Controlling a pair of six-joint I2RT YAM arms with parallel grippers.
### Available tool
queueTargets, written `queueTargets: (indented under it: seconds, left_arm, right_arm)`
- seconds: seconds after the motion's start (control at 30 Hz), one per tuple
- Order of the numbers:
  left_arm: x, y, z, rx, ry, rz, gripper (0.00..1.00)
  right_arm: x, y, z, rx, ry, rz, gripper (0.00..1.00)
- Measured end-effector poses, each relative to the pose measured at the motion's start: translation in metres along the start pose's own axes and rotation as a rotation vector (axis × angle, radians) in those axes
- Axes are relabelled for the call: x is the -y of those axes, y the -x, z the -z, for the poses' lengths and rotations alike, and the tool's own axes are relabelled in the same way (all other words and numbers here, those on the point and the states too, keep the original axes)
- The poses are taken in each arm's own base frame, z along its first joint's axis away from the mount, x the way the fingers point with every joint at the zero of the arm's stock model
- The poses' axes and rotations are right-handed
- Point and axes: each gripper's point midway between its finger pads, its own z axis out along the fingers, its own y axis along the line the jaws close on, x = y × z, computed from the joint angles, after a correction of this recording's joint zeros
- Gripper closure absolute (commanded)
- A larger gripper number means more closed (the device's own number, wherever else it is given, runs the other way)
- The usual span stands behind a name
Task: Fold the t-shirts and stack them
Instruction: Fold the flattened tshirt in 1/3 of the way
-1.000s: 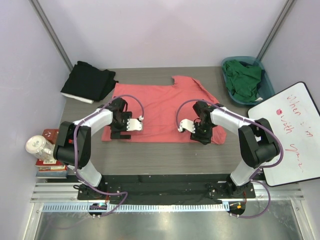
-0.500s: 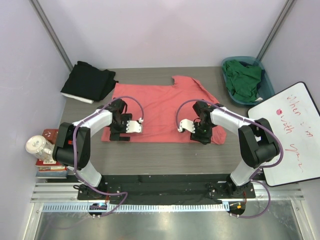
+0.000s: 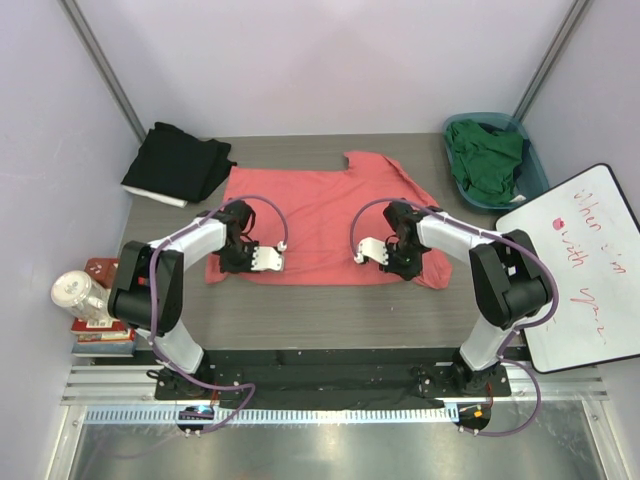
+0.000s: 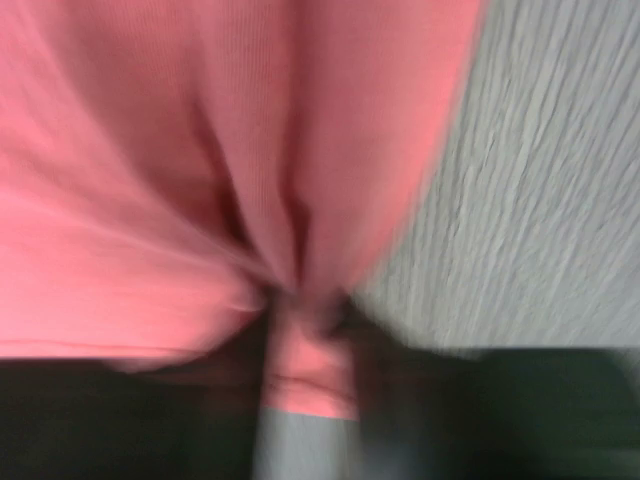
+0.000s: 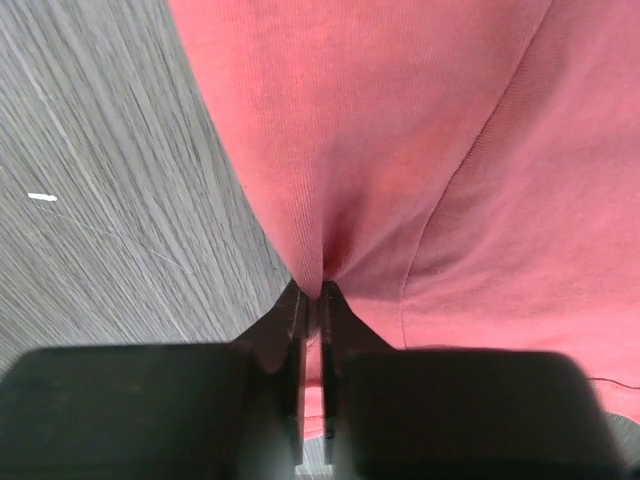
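Coral on grey: from above, the coral shirt (image 3: 320, 215) lies spread across the counter's (image 3: 300, 310) middle. The left arm (image 3: 190, 238) and right arm (image 3: 455, 235) crook inward, wrists low at its near hem.

The left wrist view is blurred, but the left jaws look clamped on a gathered pleat of shirt (image 4: 200, 150).

In the right wrist view, the right jaws are pressed together on a pinch of the shirt's edge (image 5: 400, 150).
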Motion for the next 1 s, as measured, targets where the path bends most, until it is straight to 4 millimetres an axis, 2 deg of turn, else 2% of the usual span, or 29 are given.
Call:
queueTargets:
  seconds: [0.2,0.3,0.43,0.5,0.53,0.57,0.6,0.63,0.67,0.7,0.83,0.93,1.0]
  left_arm:
    - [0.004,0.001,0.001,0.005,-0.024,-0.027,1.00]
    - [0.013,0.002,0.002,0.015,-0.060,-0.042,1.00]
    - [0.039,0.005,0.005,0.043,-0.144,-0.067,0.99]
    - [0.058,0.008,0.007,0.057,-0.195,-0.087,0.96]
    - [0.065,0.009,0.008,0.061,-0.217,-0.092,0.87]
    - [0.074,0.010,0.010,0.066,-0.247,-0.102,0.74]
    - [0.082,0.012,0.011,0.072,-0.275,-0.115,0.42]
    - [0.090,0.013,0.012,0.076,-0.303,-0.123,0.30]
    - [0.096,0.014,0.014,0.077,-0.328,-0.131,0.24]
    - [0.105,0.014,0.018,0.078,-0.362,-0.120,0.21]
    - [0.107,0.015,0.028,0.075,-0.383,-0.106,0.21]
    - [0.084,0.022,0.043,0.085,-0.326,-0.095,0.21]
    - [0.055,0.027,0.058,0.101,-0.242,-0.079,0.23]
  right_arm:
    - [-0.003,-0.001,0.001,0.000,0.005,0.014,0.99]
    - [-0.015,-0.004,0.002,-0.003,0.030,0.025,0.99]
    - [-0.046,-0.013,0.006,-0.021,0.100,0.056,0.99]
    - [-0.060,-0.017,0.009,-0.028,0.132,0.073,0.99]
    - [-0.065,-0.018,0.011,-0.030,0.143,0.081,0.96]
    - [-0.070,-0.019,0.013,-0.032,0.155,0.089,0.77]
    - [-0.075,-0.021,0.015,-0.038,0.168,0.095,0.66]
    - [-0.078,-0.022,0.016,-0.042,0.178,0.101,0.58]
    - [-0.081,-0.024,0.017,-0.049,0.189,0.103,0.52]
    - [-0.083,-0.026,0.018,-0.057,0.198,0.107,0.50]
    - [-0.088,-0.031,0.022,-0.078,0.220,0.110,0.48]
    - [-0.080,-0.025,0.030,-0.069,0.201,0.104,0.53]
    - [-0.067,-0.018,0.036,-0.046,0.159,0.090,0.61]
